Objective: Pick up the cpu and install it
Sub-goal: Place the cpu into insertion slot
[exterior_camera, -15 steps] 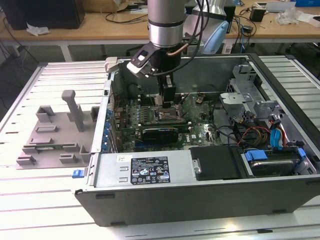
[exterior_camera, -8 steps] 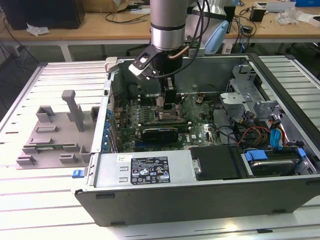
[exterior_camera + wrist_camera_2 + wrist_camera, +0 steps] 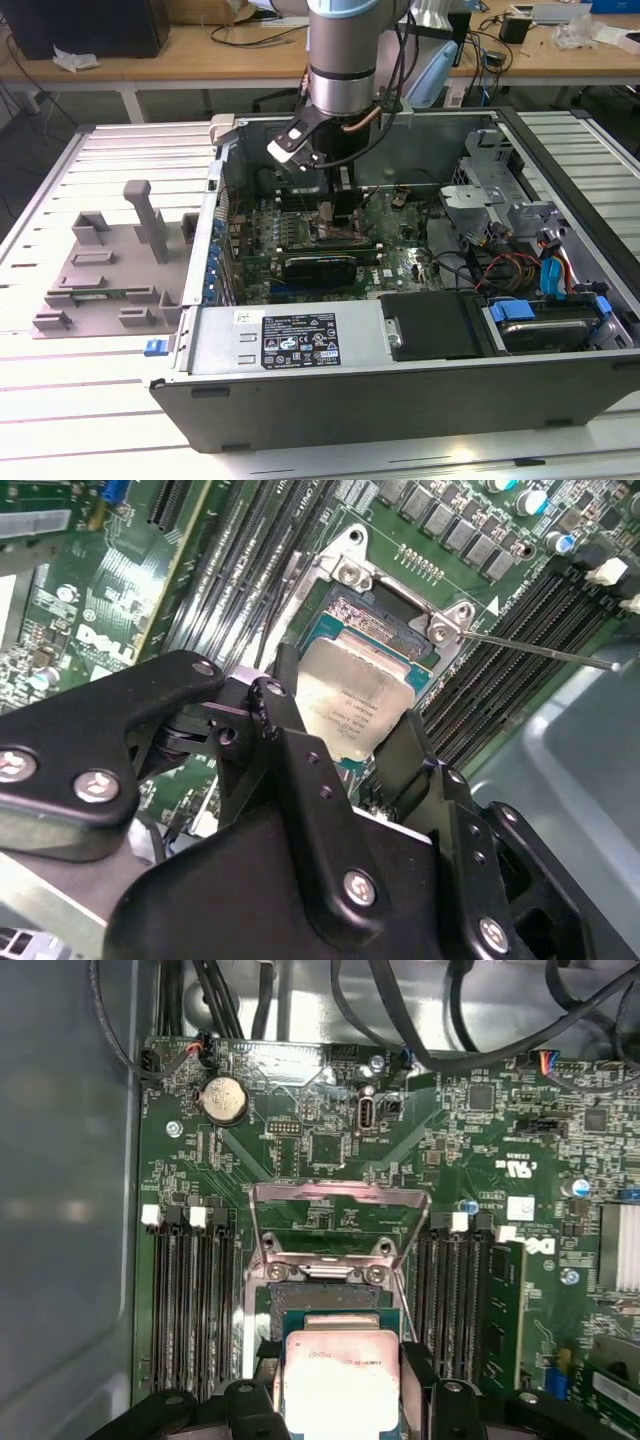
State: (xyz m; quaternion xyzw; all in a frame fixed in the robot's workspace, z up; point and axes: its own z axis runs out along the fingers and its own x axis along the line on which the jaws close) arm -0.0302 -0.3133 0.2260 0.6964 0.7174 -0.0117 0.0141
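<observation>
You have the computer case [image 3: 400, 390] centre to right of the exterior frame, on the surface [image 3: 80, 440]; fixture [image 3: 100, 275] beside it at the exterior view's left. Motherboard [image 3: 400, 265] lies inside the case, end effector [image 3: 338, 205] above it. In both wrist views, cpu [image 3: 355, 705] [image 3: 340, 1380] sits between the fingers [image 3: 280, 720], over the socket [image 3: 385, 615], memory slots [image 3: 190, 1300] flanking.

Arm [image 3: 340, 60] is hanging pretty much straight down, wrist vertical, gripper [image 3: 338, 212] pointing downward, and a white-ended bracket [image 3: 292, 143] juts off the wrist toward the exterior view's left. In the second wrist view the two black fingers [image 3: 272, 708] sit closed in on opposite edges of the cpu [image 3: 352, 702], pinching it between them.
</observation>
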